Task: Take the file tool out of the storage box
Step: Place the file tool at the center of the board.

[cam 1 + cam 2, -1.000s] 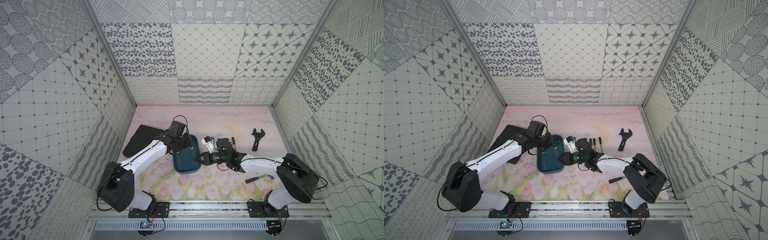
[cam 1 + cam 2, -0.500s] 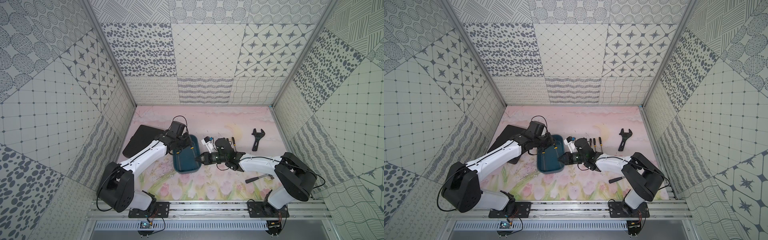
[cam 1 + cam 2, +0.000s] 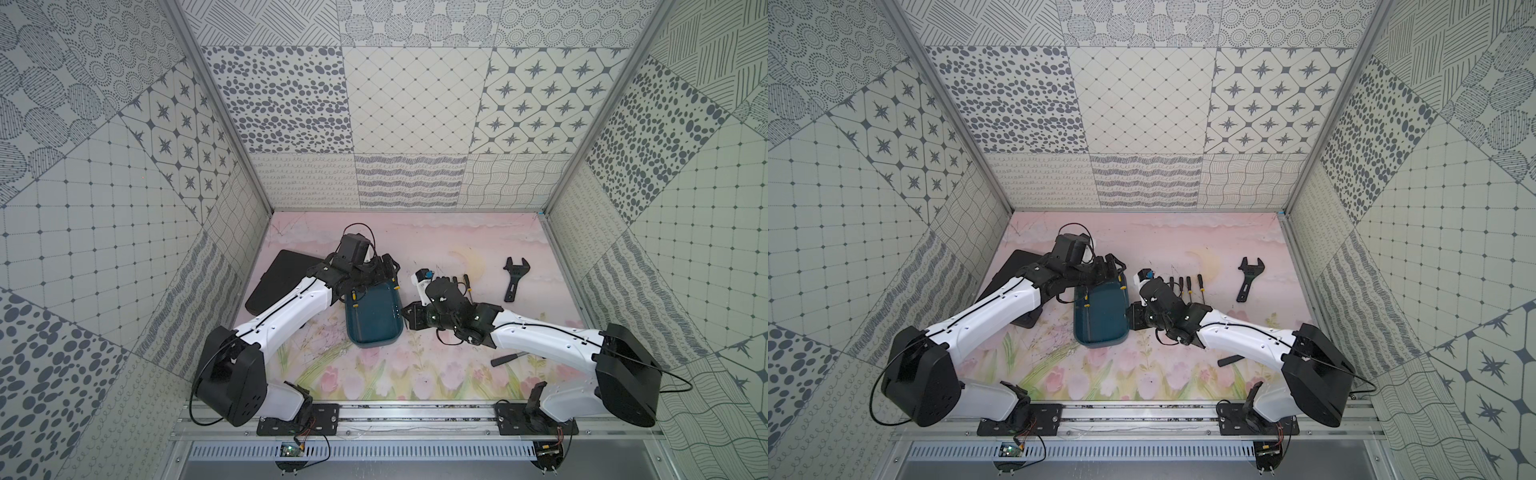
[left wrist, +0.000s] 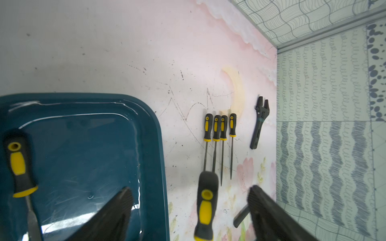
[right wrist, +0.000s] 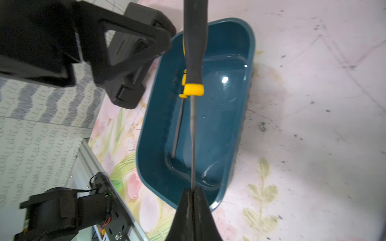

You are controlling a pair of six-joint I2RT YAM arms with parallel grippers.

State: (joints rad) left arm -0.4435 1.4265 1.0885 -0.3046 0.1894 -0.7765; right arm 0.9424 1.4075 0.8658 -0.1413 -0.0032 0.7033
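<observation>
Two files count here. The held file point(image 5: 195, 52) has a black handle, a yellow collar and a thin grey shaft. The right gripper point(image 5: 193, 193) has its jaws closed on the shaft end, and the file hangs over the storage box point(image 5: 229, 100) at frame centre. The second file point(image 5: 177, 125) lies flat inside along one long wall. The left gripper point(image 4: 190, 191) has its jaws spread wide either side of the held handle, gripping nothing. The box is glossy teal with rounded corners and a raised rim. In both top views the table point(image 3: 415, 232) is bare above the box up to the back wall, and along the lower middle. Right of centre lie a row of four files point(image 3: 1183, 286) and, near the right wall, a wrench point(image 3: 1248, 278). The black case point(image 3: 278, 282) sits at left, partly under the left arm.
</observation>
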